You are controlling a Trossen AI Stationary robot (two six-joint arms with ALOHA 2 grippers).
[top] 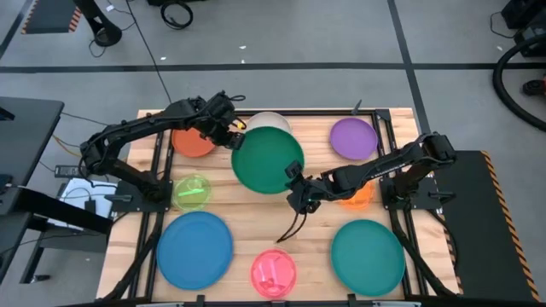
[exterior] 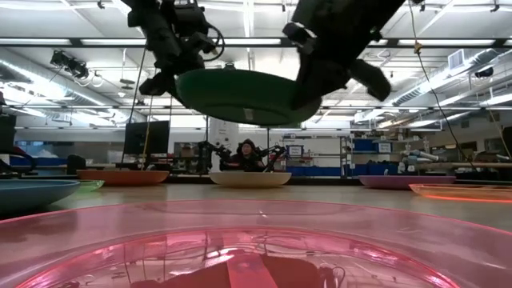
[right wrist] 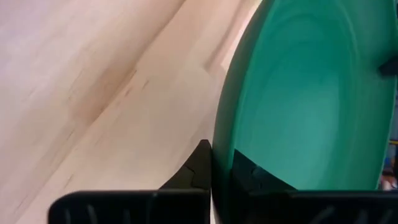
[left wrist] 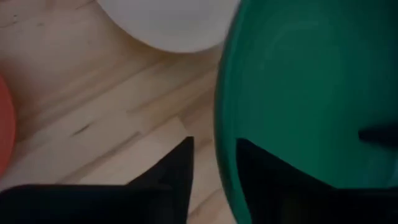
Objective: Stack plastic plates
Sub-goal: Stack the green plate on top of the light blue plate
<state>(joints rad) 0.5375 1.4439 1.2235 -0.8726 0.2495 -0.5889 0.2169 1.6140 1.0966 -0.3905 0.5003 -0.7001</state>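
Observation:
The dark green plate is large, round and glossy, and it hangs in the air above the table's middle. My left gripper is opening around its far-left rim. My right gripper is shut on the opposite, near-right rim. The cream plate lies on the table, partly hidden under the green plate's far edge. The other plates also lie flat on the table: red-orange, purple, lime, orange, blue, pink and teal. My left gripper has let go of the dark green plate's rim on its far-left side. One finger is outside under the rim and the other is inside the dish. The plate is lifted clear of the table, roughly level. My right gripper pinches the plate's rim on its near-right side. One finger is outside the rim and the other is inside the dish. It comes slanting from the table's right. The plate hangs clear between both grippers.
The wooden table has a raised frame around it. Bare wood shows in the middle below the lifted plate. The right arm passes over the orange plate. A dark cable trails from the right gripper. A person sits in the room behind.

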